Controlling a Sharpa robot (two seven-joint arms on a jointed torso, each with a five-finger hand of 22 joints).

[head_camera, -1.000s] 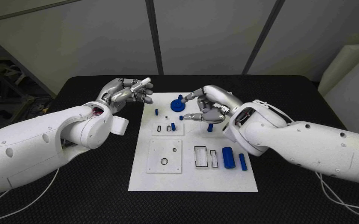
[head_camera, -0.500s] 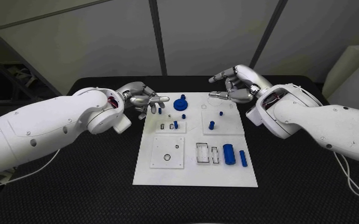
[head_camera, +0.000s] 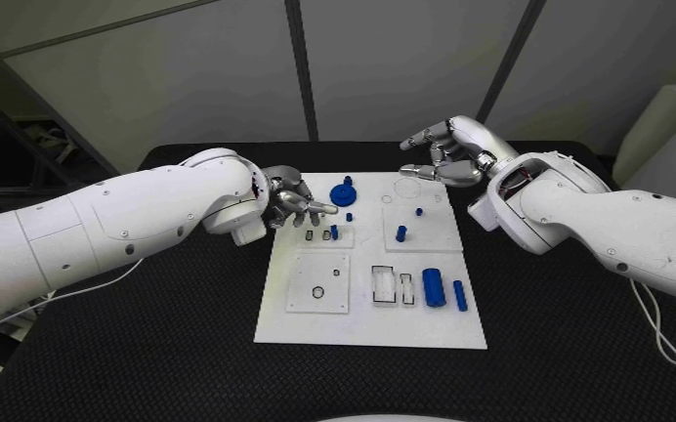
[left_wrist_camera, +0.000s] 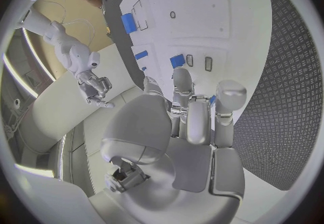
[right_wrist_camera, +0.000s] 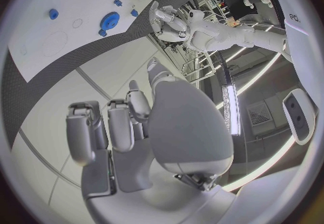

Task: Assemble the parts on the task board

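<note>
While head view hides it, left hand [left_wrist_camera: 192, 121] palm sits empty.

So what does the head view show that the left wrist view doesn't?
Head view alone: the blue gear. Left wrist view alone: the left hand from behind, fingertips near a blue part. Both: the board, the large blue cylinder and the right hand raised past the far edge of the task board, holding nothing visible.
</note>
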